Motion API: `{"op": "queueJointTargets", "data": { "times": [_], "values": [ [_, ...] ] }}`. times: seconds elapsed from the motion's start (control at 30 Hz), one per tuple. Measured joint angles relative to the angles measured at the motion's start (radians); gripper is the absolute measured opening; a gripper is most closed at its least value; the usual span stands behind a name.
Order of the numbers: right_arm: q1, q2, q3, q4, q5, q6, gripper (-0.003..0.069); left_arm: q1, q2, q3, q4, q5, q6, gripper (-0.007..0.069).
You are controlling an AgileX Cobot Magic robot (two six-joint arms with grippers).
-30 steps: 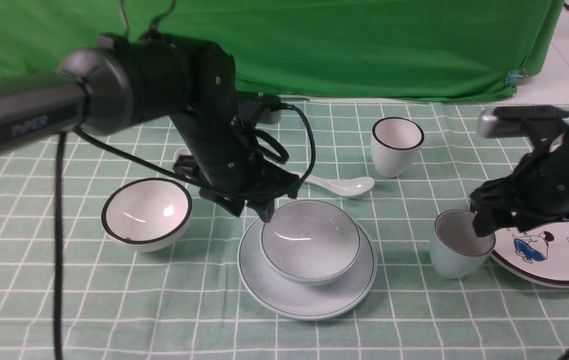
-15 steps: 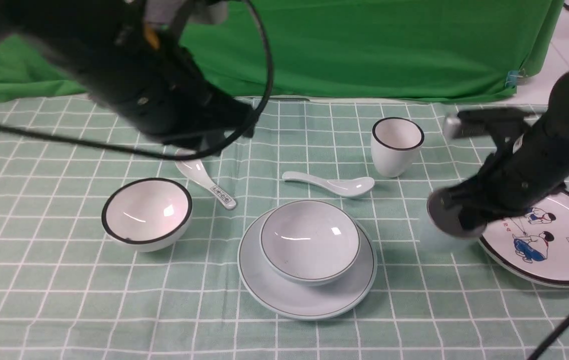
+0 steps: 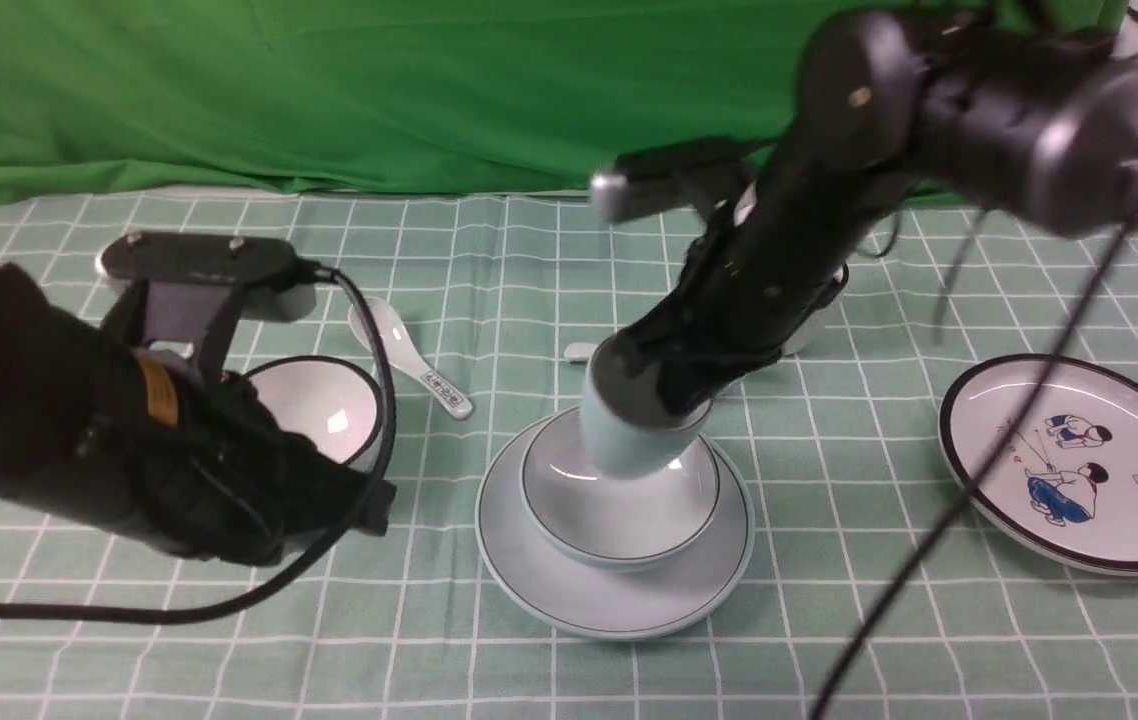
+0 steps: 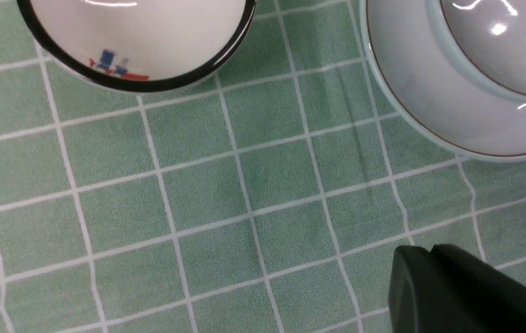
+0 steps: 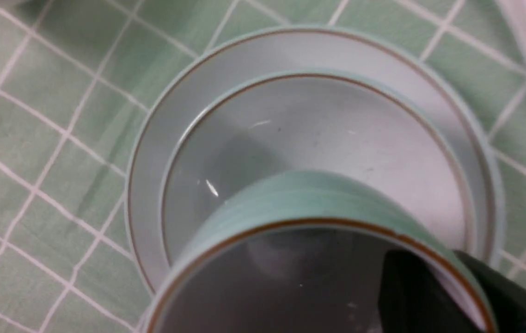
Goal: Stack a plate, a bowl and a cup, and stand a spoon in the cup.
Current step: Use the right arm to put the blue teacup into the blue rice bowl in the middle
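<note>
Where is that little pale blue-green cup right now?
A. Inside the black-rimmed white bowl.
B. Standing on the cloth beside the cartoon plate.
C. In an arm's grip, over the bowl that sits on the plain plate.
C: the right gripper pinches the cup by its rim, tilted, over the bowl on the plate.

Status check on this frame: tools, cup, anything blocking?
Right tool shut on cup, tilted over bowl on plate; landing unclear. Left tool shut, empty, beside white bowl. Spoon mostly hidden behind right arm; bowl otherwise empty.
</note>
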Motion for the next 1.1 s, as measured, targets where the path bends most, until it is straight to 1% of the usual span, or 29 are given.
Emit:
{"op": "queueJointTargets", "data": {
  "times": [0.2,0.27,0.4,0.47,0.53,0.57,0.6,0.67,0.73,0.83,0.87,1.0,1.1],
  "values": [
    [0.015,0.08,-0.026,-0.004,0.043,0.023,0.0092,0.0,-0.028,0.007,0.002,-0.008,-0.006,0.0008],
    [0.019,0.088,-0.026,-0.006,0.047,0.028,0.0107,0.0,-0.035,0.007,0.002,-0.011,-0.006,0.0008],
    [0.026,0.088,-0.034,-0.025,0.049,0.05,0.0201,0.0,-0.037,0.007,0.006,-0.02,-0.007,0.0008],
    [0.027,0.088,-0.034,-0.029,0.05,0.052,0.0265,0.0,-0.037,0.007,0.006,-0.025,-0.007,0.0008],
    [0.028,0.088,-0.034,-0.03,0.05,0.053,0.031,0.0,-0.037,0.007,0.006,-0.029,-0.007,0.0008],
    [0.028,0.088,-0.034,-0.03,0.05,0.053,0.0315,0.0,-0.037,0.007,0.006,-0.029,-0.007,0.0008],
    [0.028,0.087,-0.036,-0.035,0.05,0.053,0.0342,0.0,-0.037,0.007,0.006,-0.034,-0.007,0.0008],
    [0.028,0.087,-0.062,-0.069,0.064,0.053,0.0386,0.0,-0.037,0.007,0.007,-0.038,-0.007,0.0008],
    [0.028,0.078,-0.101,-0.125,0.088,0.053,0.0414,0.0,-0.037,0.007,0.007,-0.039,-0.007,0.0008],
    [0.022,0.046,-0.185,-0.182,0.1,0.048,0.0434,0.0,-0.037,0.007,0.008,-0.039,-0.007,0.0008],
    [0.019,0.038,-0.229,-0.191,0.1,0.027,0.0435,0.0,-0.037,0.007,0.008,-0.039,-0.007,0.0008],
    [0.0,0.048,-0.352,-0.192,0.096,-0.061,0.0435,0.0,-0.037,0.007,-0.004,-0.037,-0.007,0.0008],
    [-0.025,0.127,-0.443,-0.192,0.095,-0.107,0.0435,0.0,-0.037,0.007,-0.017,-0.03,-0.007,0.0008]
  ]
}}
